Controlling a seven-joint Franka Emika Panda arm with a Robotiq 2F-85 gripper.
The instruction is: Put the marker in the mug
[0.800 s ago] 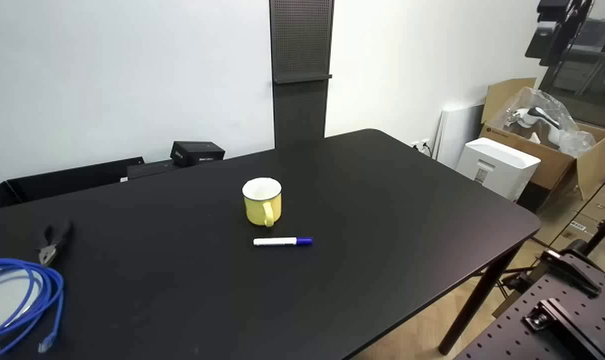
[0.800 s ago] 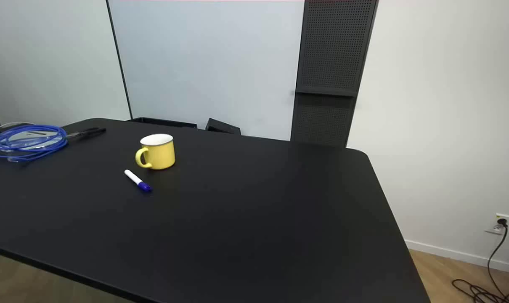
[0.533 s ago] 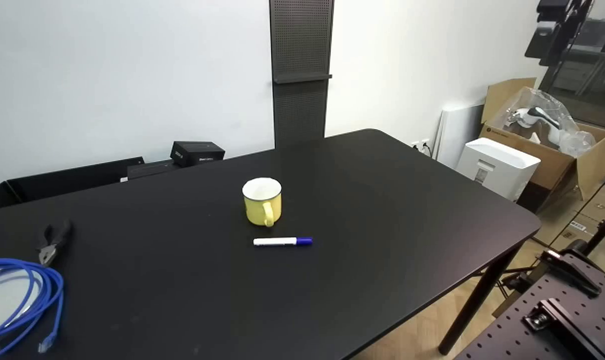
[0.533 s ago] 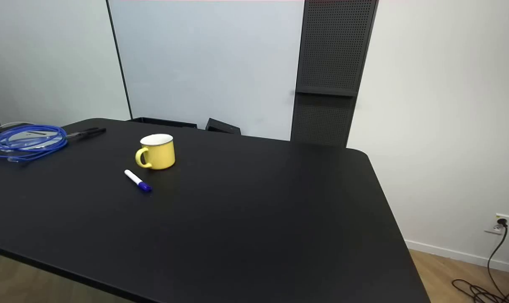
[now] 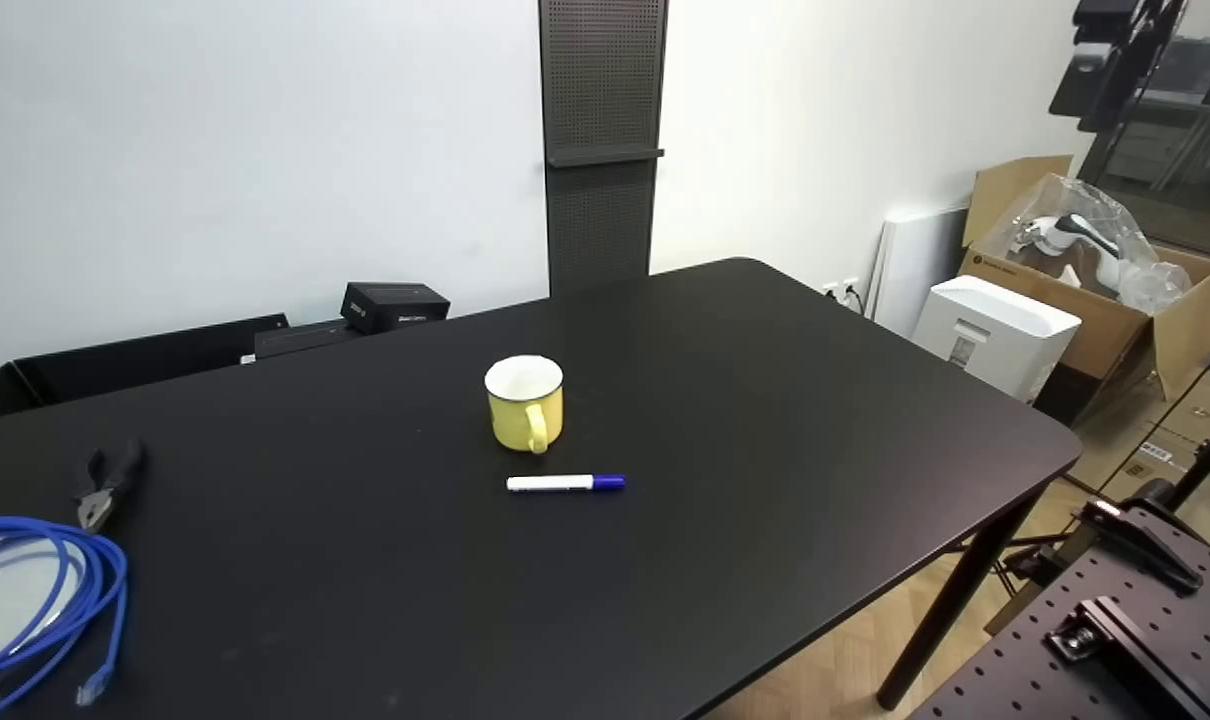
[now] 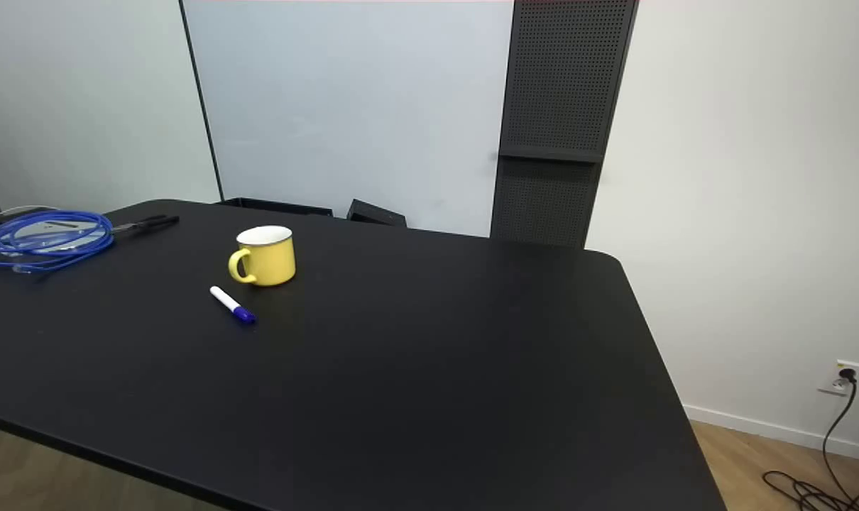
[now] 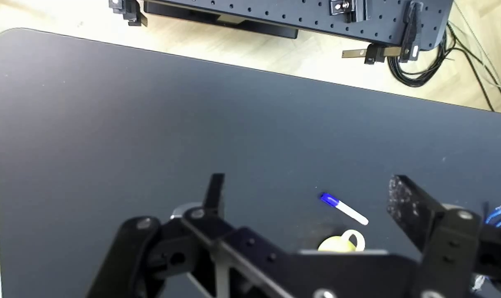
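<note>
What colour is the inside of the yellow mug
White; the mug's inside shows best in an exterior view.

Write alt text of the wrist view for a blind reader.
Open, empty gripper above a dark tabletop, with a blue-capped white marker and a partly hidden yellow mug visible between its jaws. Some blue cable shows at the right edge.
</note>
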